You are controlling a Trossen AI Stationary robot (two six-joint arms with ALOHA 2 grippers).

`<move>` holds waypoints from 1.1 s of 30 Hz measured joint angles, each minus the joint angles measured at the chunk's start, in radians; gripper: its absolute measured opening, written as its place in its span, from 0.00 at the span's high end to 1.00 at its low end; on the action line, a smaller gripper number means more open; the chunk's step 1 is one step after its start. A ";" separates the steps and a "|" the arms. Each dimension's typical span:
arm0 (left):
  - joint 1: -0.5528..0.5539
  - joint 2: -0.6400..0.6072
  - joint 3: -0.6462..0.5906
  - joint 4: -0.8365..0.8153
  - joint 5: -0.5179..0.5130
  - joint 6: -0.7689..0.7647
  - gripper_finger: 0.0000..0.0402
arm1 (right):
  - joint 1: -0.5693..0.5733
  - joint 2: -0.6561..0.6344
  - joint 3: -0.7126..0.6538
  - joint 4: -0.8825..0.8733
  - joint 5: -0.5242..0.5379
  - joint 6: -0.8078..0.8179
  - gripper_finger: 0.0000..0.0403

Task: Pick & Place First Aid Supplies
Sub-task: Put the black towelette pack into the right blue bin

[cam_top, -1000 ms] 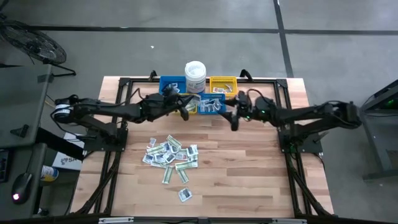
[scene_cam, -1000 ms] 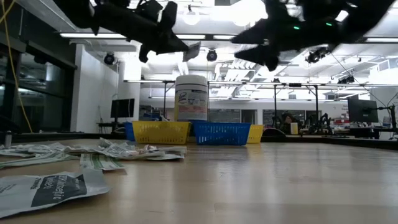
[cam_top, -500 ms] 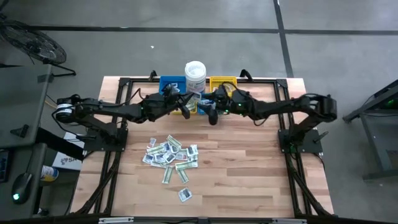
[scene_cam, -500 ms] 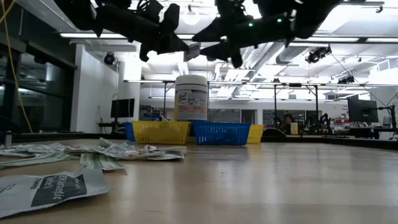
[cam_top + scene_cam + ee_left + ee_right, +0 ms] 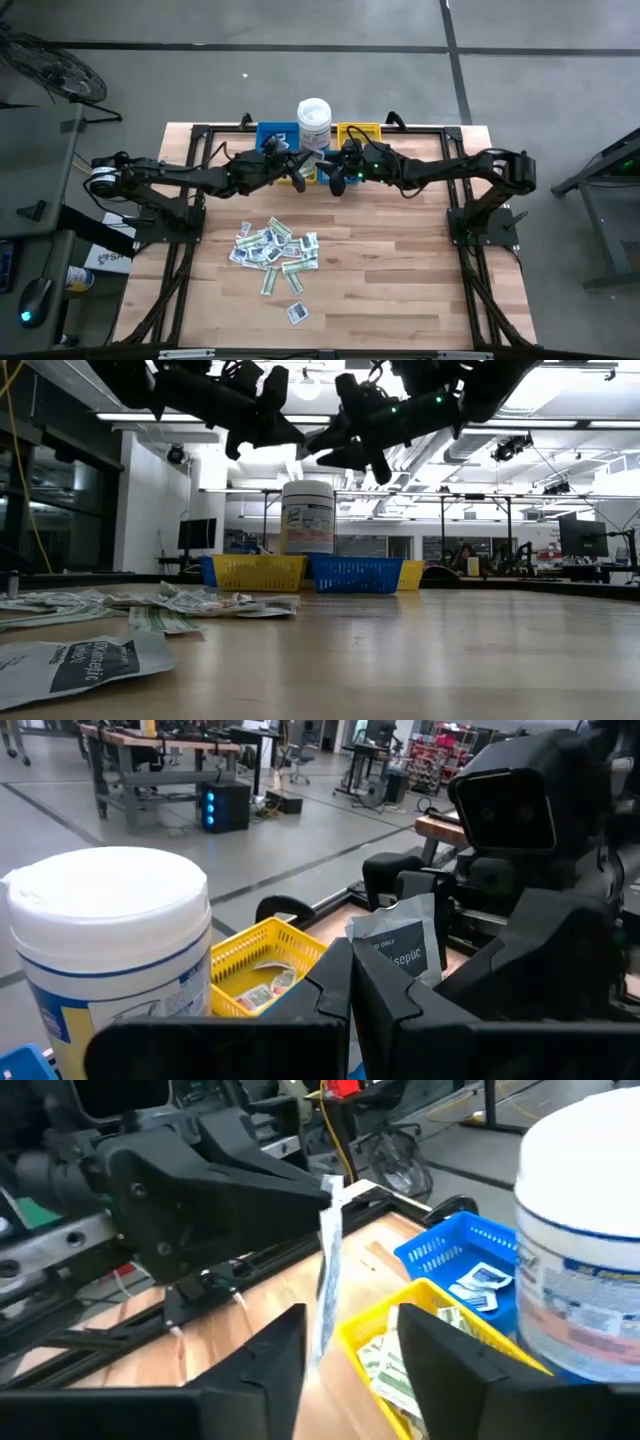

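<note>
Above the bins, left hand (image 5: 300, 167) pinches a packet (image 5: 398, 949) facing the parted right hand (image 5: 338, 183).

Around my wooden table (image 5: 400, 270) lies a grey concrete floor (image 5: 300, 60); beyond it, bright ceiling lights (image 5: 405, 375), workbenches (image 5: 160, 745) and a monitor (image 5: 585, 538).

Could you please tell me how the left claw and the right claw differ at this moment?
The left claw is shut on a white packet with dark print, while the right claw is open and holds nothing. The left claw reaches in from the table's left side and the right claw from its right, so they face each other. Both hang above the table, close together in front of the white tub.
</note>
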 joint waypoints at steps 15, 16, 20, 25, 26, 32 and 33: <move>0.000 0.000 0.000 -0.017 0.018 -0.007 1.00 | 0.000 -0.003 0.000 -0.018 -0.013 0.005 0.97; 0.000 0.000 0.000 -0.017 0.023 -0.007 1.00 | 0.000 -0.003 0.000 -0.021 -0.014 0.005 0.98; 0.000 0.000 0.000 -0.024 0.045 -0.008 1.00 | 0.000 -0.004 0.000 -0.033 -0.014 0.005 0.98; 0.000 -0.001 0.000 -0.067 0.049 -0.031 0.96 | 0.000 -0.004 0.000 -0.055 -0.016 0.010 0.99; 0.000 -0.001 0.000 -0.078 0.050 -0.033 0.94 | -0.001 -0.004 0.000 -0.061 -0.016 0.014 0.99; 0.000 -0.004 0.000 -0.079 0.037 -0.026 0.74 | -0.034 -0.004 0.000 -0.145 -0.023 0.059 0.99; 0.000 -0.006 0.000 -0.082 0.030 -0.026 0.71 | -0.041 -0.004 0.000 -0.164 -0.023 0.064 1.00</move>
